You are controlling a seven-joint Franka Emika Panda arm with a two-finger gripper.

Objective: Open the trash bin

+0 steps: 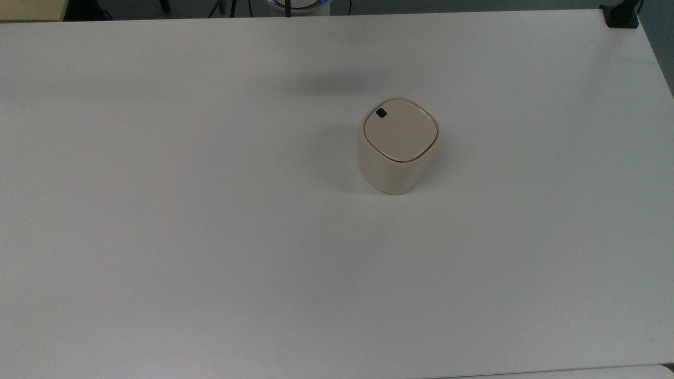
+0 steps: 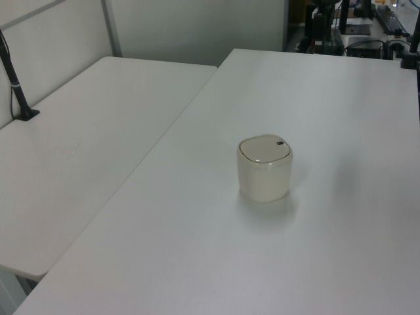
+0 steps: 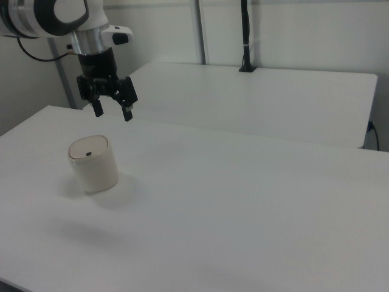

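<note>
The trash bin [image 1: 397, 147] is a small beige rounded-square tub standing upright on the white table [image 1: 210, 237]. Its flat lid [image 1: 400, 130] lies closed, with a small black square mark [image 1: 381, 112] near one corner. The bin also stands in the left view [image 2: 264, 168] and in the right view [image 3: 93, 163]. In the right view my gripper [image 3: 112, 114] hangs in the air above and slightly to the right of the bin, well clear of the lid. Its two black fingers are spread open with nothing between them.
A second white table [image 2: 79, 151] adjoins on the left view's left, with a black post clamp [image 2: 20, 98] at its edge. Another black clamp [image 1: 621, 16] sits at the top view's far right corner. A black pole [image 3: 245, 36] stands behind in the right view.
</note>
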